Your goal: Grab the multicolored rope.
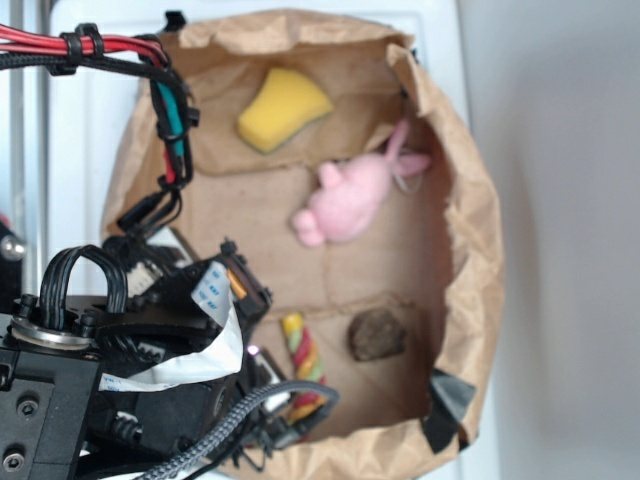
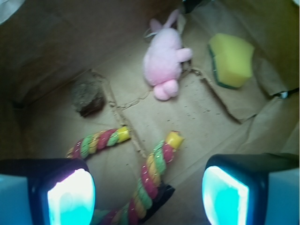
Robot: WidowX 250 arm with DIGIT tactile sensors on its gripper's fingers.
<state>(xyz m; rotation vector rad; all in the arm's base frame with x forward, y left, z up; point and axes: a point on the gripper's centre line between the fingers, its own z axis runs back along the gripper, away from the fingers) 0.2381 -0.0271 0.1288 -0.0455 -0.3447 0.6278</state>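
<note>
— So, what about the gripper (image 2: 147,197)?

— Fingers (image 2: 70,197) spread wide, nothing pinched between them. Seen from the wrist view, one glowing pad low at each side, hovering above the floor of a brown paper bag (image 1: 470,250).

— And the multicolored rope (image 2: 150,178)?

— Lying on the bag floor, bent into a loop. Twisted red, yellow and green strands, yellow ends. One arm of the loop running up between the spread fingers, nearer the left-hand pad in the picture, not touching either. Other arm curving away to the left, its end (image 2: 123,134) pointing right. In the outside view, only a short stretch of rope (image 1: 303,362) showing, partly hidden behind the black arm (image 1: 130,380) and its cables.

— Anything else in the bag?

— Pink plush bunny (image 2: 164,58) farther back, well apart from the rope. Yellow sponge (image 2: 232,58) beside it to the right. Dark rough lump (image 2: 86,96), like a stone, left of the bunny, just beyond the rope's left arm.
</note>
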